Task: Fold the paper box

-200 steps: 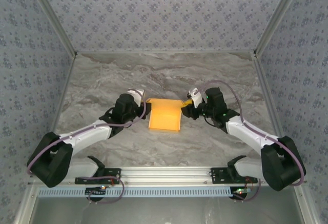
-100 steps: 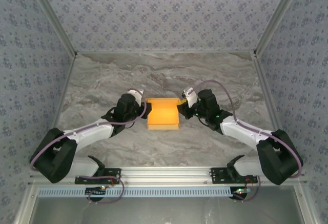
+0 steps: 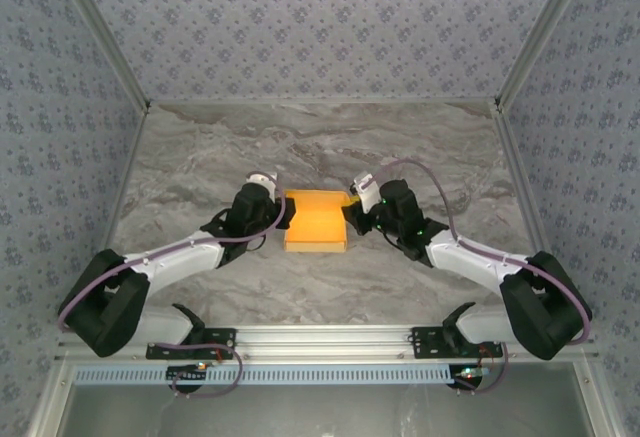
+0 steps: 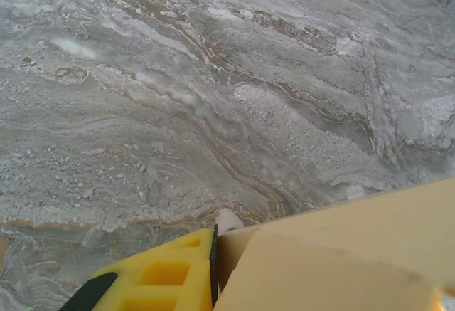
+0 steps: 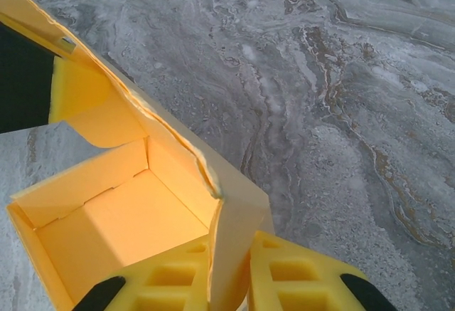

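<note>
Orange-yellow open-topped card box (image 3: 316,225) at middle of grey marble-patterned bench (image 3: 420,147). Right gripper (image 5: 229,257) pinching box's right wall. Left gripper (image 3: 280,215) at left wall, grip cannot be told.

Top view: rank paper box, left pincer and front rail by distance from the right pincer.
1. paper box, right wall clamped in the right pincer.
2. left pincer, at the box's left side.
3. front rail, along the near edge.

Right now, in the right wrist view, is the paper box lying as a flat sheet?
No, the paper box has upright walls around an open hollow, with the right gripper pinching one wall.
</note>
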`<state>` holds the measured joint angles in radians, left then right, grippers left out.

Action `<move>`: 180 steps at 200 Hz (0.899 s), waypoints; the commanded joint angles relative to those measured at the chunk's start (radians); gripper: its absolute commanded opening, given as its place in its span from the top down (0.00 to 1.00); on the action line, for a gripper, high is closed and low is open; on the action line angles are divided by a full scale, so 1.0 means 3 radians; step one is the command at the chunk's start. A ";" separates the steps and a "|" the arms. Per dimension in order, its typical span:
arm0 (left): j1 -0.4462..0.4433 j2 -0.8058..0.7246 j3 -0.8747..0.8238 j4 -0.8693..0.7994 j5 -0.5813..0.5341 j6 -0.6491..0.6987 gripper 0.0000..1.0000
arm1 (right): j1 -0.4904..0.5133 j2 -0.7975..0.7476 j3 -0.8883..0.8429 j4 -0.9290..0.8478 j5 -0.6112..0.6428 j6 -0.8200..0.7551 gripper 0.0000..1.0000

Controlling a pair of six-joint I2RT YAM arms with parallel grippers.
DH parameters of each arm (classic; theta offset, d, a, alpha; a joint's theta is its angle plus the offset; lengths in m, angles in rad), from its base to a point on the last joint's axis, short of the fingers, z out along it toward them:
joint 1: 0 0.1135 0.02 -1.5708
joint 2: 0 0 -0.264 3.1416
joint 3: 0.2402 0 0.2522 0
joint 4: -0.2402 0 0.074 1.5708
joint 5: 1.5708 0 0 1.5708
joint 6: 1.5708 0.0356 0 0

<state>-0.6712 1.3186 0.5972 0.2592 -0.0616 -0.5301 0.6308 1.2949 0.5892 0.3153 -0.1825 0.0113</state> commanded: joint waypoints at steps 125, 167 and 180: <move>-0.0480 -0.0263 -0.0496 0.0556 -0.0370 0.0055 0.75 | 0.0415 -0.0217 -0.0496 0.0414 0.0045 -0.0130 0.76; -0.0487 -0.0436 -0.0677 0.0709 -0.0316 0.0127 0.61 | 0.0396 -0.0448 -0.0675 0.0459 0.0062 -0.0239 0.63; -0.0485 -0.0549 -0.0699 0.0650 -0.0336 0.0160 0.53 | 0.0362 -0.0536 -0.0685 0.0361 0.0020 -0.0368 0.60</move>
<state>-0.8085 1.2232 0.4007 0.4030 -0.1856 -0.5182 0.7448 1.1889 0.3950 0.4263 -0.1390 -0.0334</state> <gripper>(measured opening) 0.418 0.376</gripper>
